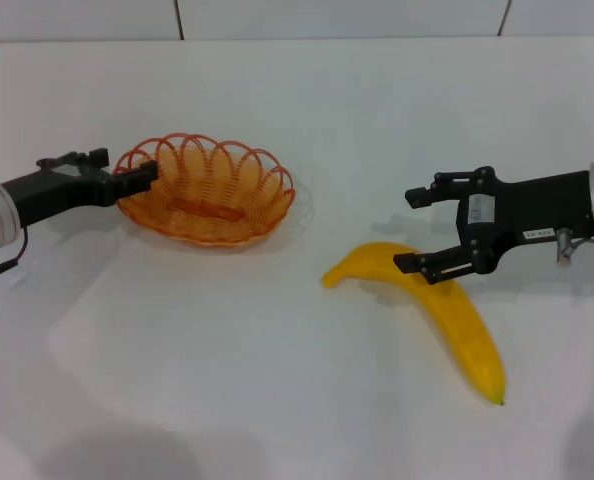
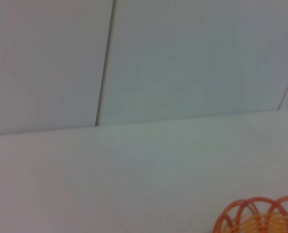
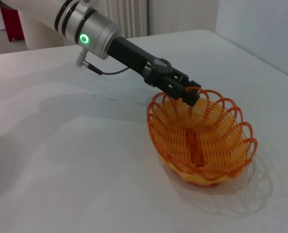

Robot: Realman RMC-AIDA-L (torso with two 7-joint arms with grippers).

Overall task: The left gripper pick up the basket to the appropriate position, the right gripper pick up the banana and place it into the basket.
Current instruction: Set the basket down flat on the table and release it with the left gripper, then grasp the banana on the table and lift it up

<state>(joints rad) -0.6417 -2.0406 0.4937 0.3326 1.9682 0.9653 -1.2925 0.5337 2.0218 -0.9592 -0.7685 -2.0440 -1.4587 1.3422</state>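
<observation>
Only the head view shows the right gripper [image 1: 414,228] wide over the banana [image 1: 457,315]; left gripper [image 3: 191,95] opens at the basket [image 3: 202,141] rim.

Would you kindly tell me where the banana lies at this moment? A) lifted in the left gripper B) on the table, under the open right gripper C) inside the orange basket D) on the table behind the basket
B: the banana lies flat on the white table, the right gripper spread open over its upper end, while the basket holds no fruit and the left gripper opens at its rim.
</observation>
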